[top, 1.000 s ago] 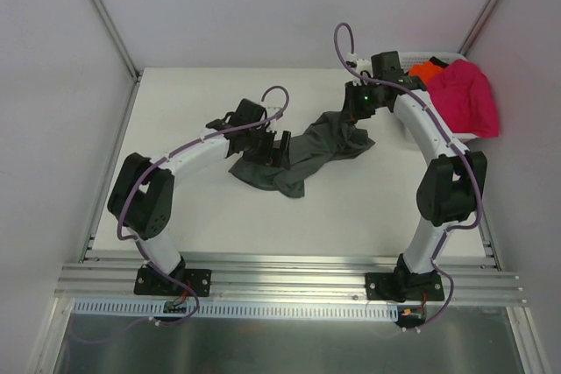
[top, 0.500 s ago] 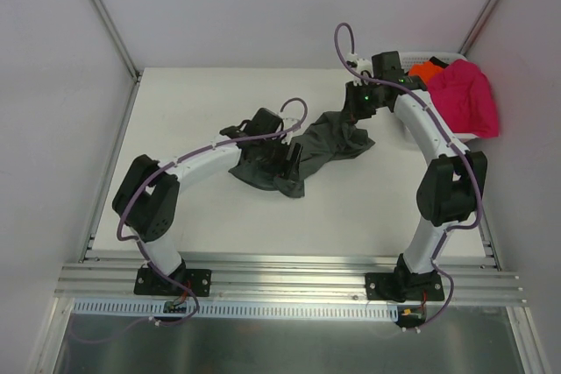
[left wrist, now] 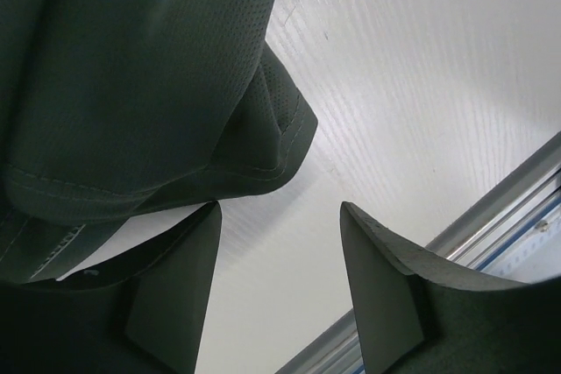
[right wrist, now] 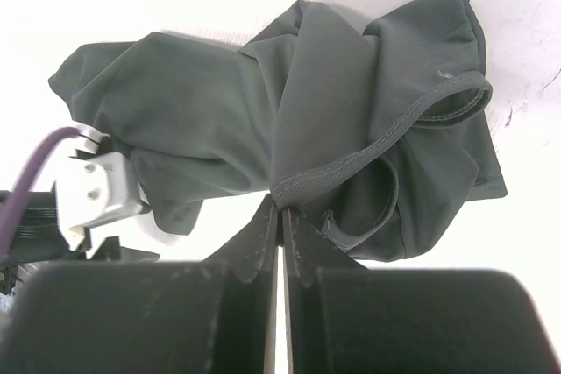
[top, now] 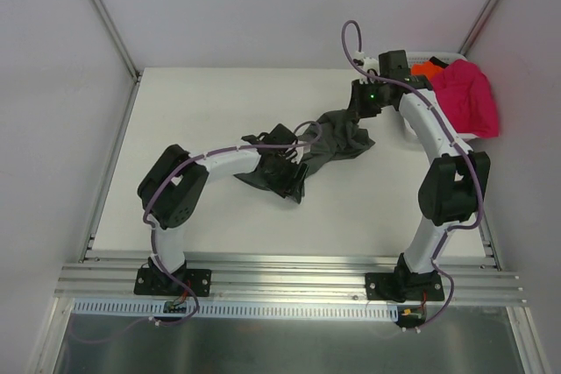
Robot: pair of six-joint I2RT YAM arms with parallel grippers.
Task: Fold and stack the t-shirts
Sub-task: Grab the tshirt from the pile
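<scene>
Dark grey-green t-shirt lies bunched mid-bench. Its long axis is a diagonal, from a near-left end toward a far-right end. Not spread, not folded.

Right claw is at the far-right end with jaws pressed together. The wrist view shows a stitched hem band running into the tips, so it reads as a pinch on that edge.

Left claw is low over the near-left end, jaws roughly half apart. Only bare bench shows between them. A hem corner lies just beyond the tips on the left finger's side. I cannot tell whether cloth touches that finger.

Magenta t-shirt and orange t-shirt sit in the white basket at the far right corner, nearer the right arm.

Judgement: each arm has its own end of the diagonal. The left claw needs to shift toward the hem to catch cloth before any stretch along that axis.
</scene>
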